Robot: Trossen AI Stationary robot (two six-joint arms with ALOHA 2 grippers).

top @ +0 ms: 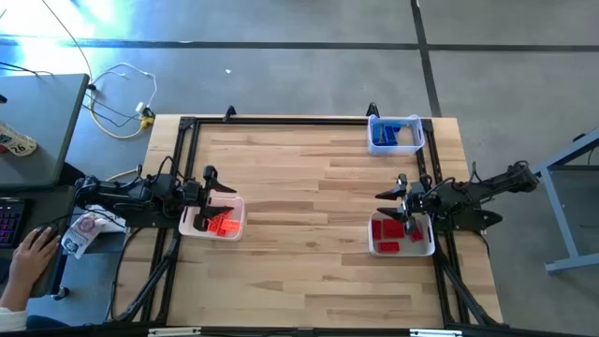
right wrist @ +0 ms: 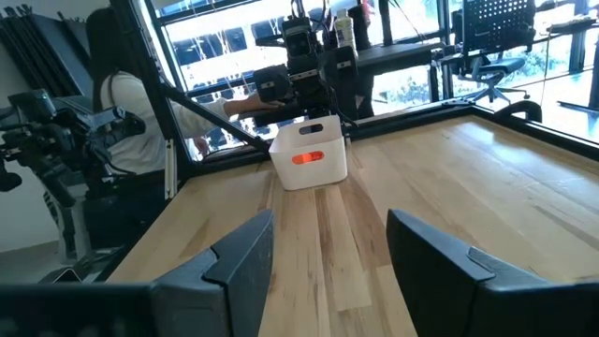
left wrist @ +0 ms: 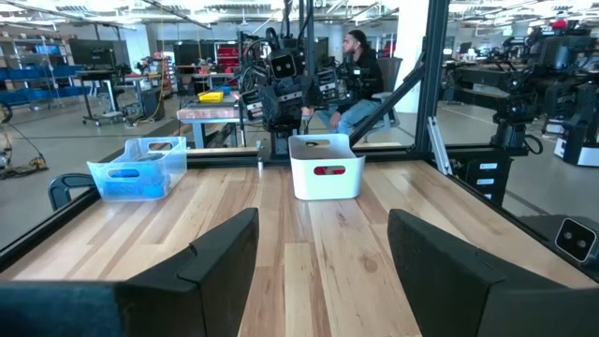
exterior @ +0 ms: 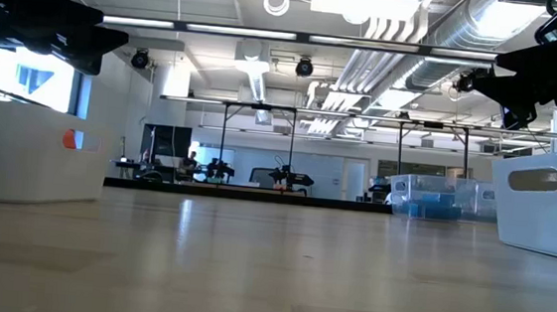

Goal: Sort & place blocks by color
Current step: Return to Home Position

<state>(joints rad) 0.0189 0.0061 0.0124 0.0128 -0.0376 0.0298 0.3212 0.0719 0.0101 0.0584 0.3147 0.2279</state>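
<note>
Orange blocks [top: 222, 225] lie in a white tray [top: 195, 226] at the table's left edge. Red blocks [top: 388, 231] lie in a white tray [top: 402, 250] at the right edge, and blue blocks [top: 385, 137] fill a clear bin [top: 417, 131] at the far right. My left gripper [top: 227, 190] hovers open and empty over the far side of the left tray. My right gripper [top: 384, 195] hovers open and empty over the far side of the red tray. In the left wrist view my left gripper [left wrist: 323, 271] points across the table at the red tray [left wrist: 325, 167]. My right gripper [right wrist: 328, 271] points at the orange tray [right wrist: 309, 154].
A black frame [top: 187, 126] runs round the wooden table top. The bare wooden middle [top: 309, 206] lies between the trays. A person's hand [top: 33, 248] rests at a desk left of the table, and a person [left wrist: 360, 70] sits beyond the right edge.
</note>
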